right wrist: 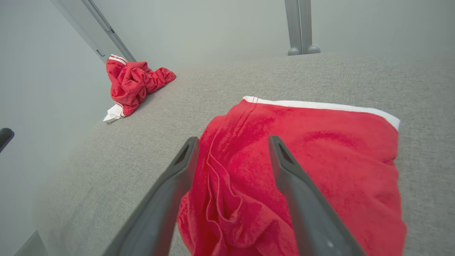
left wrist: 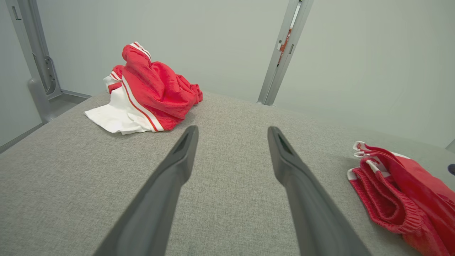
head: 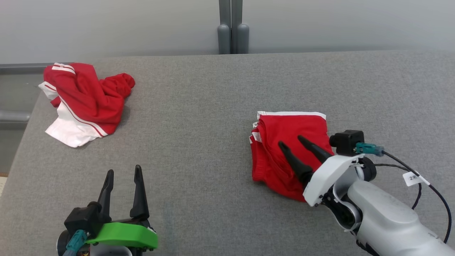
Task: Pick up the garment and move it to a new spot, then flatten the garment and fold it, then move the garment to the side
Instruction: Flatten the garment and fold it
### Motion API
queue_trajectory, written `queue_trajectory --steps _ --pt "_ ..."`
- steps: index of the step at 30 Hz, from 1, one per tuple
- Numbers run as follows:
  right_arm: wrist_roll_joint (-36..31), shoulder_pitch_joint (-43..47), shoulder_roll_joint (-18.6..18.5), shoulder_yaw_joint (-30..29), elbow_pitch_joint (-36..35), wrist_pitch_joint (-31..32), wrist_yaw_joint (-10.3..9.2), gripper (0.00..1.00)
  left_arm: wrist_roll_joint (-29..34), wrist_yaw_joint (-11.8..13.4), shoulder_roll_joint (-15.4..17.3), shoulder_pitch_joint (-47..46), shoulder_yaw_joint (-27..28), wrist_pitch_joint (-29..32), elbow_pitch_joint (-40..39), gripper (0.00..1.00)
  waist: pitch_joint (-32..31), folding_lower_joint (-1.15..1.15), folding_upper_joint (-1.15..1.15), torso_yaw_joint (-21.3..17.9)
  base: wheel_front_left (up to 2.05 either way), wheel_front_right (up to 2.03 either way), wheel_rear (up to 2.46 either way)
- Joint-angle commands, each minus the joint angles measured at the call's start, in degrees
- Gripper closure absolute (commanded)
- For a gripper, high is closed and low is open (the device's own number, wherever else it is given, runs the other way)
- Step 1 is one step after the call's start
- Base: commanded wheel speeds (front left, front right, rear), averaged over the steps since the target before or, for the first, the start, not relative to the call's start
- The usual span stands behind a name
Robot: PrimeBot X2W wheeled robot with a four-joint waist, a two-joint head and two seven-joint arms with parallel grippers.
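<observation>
1. Right hand is hovering over the folded garment with its fingers spread, gripping nothing. I can't tell whether the tips are touching the cloth.
2. In the right wrist view, the right hand is straddling the bunched left part of the folded garment, with one finger on each side of the creases.
3. Left hand is sitting released and empty by the near edge of the worktop, on the left side. It is well apart from both pieces of cloth.
4. Location: the folded garment is lying on the right half of the worktop, about midway between the far and near edges and short of the right edge.
5. Progress, my read:
   - Pick-up, relocate, flatten and fold are looking done, since the piece is already a compact stack.
   - The move to the side is looking like what's left, unless this spot already counts as the side. The frames aren't settling that.
6. Look of the piece:
   - It is red, with a white band running along its far edge.
   - Layer edges are stacking on the left side with white trim peeking out. The left wrist view is showing ribbed hems there on the folded garment.
   - The top face is lying mostly flat.
   - The near-left part is wrinkling into ridges, so the fold is a bit loose.
7. The crumpled garment is heaping at the far-left corner. It is red with a white panel and stripes, and nothing is touching it. I'm reading it as not the current piece.
</observation>
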Motion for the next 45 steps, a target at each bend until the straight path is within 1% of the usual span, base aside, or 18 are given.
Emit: queue_trajectory --steps 1,5,8,9,11,12,13,14,15,19,21,33,40,45 --pt "0.1 1.1 -0.7 -1.3 -0.7 -0.9 -0.04 0.0 -0.1 0.4 0.1 1.0 -0.3 0.0 -0.2 0.0 -0.2 0.0 0.0 -0.3 0.0 0.0 0.0" --pt "-1.5 2.3 -2.1 -5.8 -1.0 -2.4 -0.05 0.0 -0.1 0.6 0.1 0.9 -1.0 0.0 -0.4 0.0 -0.1 0.0 0.0 -0.4 0.0 0.0 0.0" --pt "-5.7 2.8 -2.9 -7.7 0.5 -3.0 -0.04 0.0 -0.2 0.6 0.1 0.6 -1.4 0.0 -0.4 0.0 0.1 0.0 0.0 -0.2 0.0 0.0 0.0" --pt "-7.0 3.0 -3.0 -8.0 1.3 -3.0 -0.04 0.14 -0.1 0.5 0.1 0.5 -1.4 0.0 -0.4 0.0 0.2 0.0 0.0 -0.1 0.0 0.0 0.0" --pt "-9.3 3.4 -2.4 -8.5 2.8 -3.2 -0.04 0.54 -0.1 0.4 0.1 0.3 -1.6 0.0 -0.3 0.0 0.3 0.0 0.0 0.3 0.0 0.0 0.0" --pt "-10.1 3.6 -1.9 -8.7 3.4 -3.2 -0.04 0.62 0.0 0.4 0.1 0.2 -1.6 0.0 -0.2 0.0 0.5 0.0 0.0 0.6 0.0 0.0 0.0" --pt "-10.6 3.8 -1.5 -8.6 3.8 -3.1 -0.04 0.75 0.0 0.4 0.1 0.0 -1.6 0.0 -0.2 0.0 0.6 0.0 0.0 0.8 0.0 0.0 0.0" --pt "-11.3 3.9 -1.3 -8.3 4.4 -2.7 -0.04 0.9 0.1 0.4 0.1 -0.1 -1.6 0.0 -0.2 0.0 0.7 0.0 0.0 1.1 0.0 0.0 0.0" --pt "-12.0 4.0 -1.2 -8.0 4.9 -2.7 -0.04 1.0 0.1 0.4 0.1 -0.2 -1.5 0.0 -0.2 0.0 0.8 0.0 0.0 1.3 0.0 0.0 0.0" --pt "-14.9 3.7 -0.1 -6.2 7.5 -2.7 -0.05 1.0 0.1 0.5 0.1 -0.6 -1.3 0.0 -0.1 0.0 1.2 0.0 0.0 2.4 0.0 0.0 0.0" --pt "-15.6 3.5 1.0 -4.4 8.6 -2.8 -0.05 1.0 0.0 0.5 0.1 -0.8 -1.3 0.0 -0.1 0.0 1.4 0.0 0.0 3.2 0.0 0.0 0.0" --pt "-12.0 4.3 3.1 6.8 6.0 -1.7 -0.05 1.0 0.3 0.5 0.1 -0.4 -0.9 0.0 0.2 0.0 0.9 0.0 0.0 3.8 0.0 0.0 0.0" --pt "-10.6 3.1 3.9 10.7 7.9 -2.1 -0.05 1.0 0.4 0.4 0.1 0.3 -1.2 0.0 0.1 0.0 0.6 0.0 0.0 3.7 0.0 0.0 0.0" --pt "-10.0 2.1 4.4 11.9 8.5 -3.0 -0.05 1.0 0.4 0.4 0.1 0.7 -1.1 0.0 0.3 0.0 0.1 0.0 0.0 3.4 0.0 0.0 0.0"
